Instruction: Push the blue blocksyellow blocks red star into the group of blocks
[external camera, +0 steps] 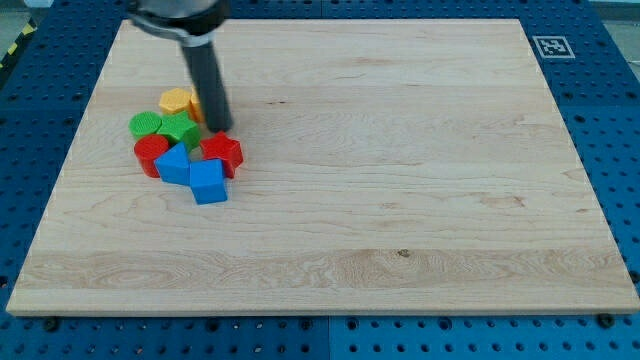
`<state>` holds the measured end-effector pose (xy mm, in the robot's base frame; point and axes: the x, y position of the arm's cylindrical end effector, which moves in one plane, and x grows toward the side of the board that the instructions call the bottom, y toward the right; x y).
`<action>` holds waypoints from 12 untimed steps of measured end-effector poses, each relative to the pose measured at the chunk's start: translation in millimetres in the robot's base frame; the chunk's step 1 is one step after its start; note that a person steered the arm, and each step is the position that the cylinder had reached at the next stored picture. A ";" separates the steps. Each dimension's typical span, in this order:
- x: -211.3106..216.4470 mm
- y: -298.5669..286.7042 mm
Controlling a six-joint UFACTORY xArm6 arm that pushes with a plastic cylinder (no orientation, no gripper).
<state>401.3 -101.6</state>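
Note:
A tight group of blocks sits at the view's left on the wooden board (400,180). It holds a yellow block (177,101), a second yellow or orange block (196,107) partly hidden behind the rod, a green round block (146,124), a green star (181,129), a red round block (151,153), a red star (221,151), a blue triangular block (173,164) and a blue cube (208,182). My tip (220,130) is just above the red star, to the right of the green star, close to or touching both.
The board lies on a blue perforated table (620,150). A black-and-white marker tag (552,46) is at the board's top right corner.

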 end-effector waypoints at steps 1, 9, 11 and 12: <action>21.8 68.2; 90.9 -3.4; 81.0 -9.8; 78.6 -17.5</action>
<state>479.9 -119.1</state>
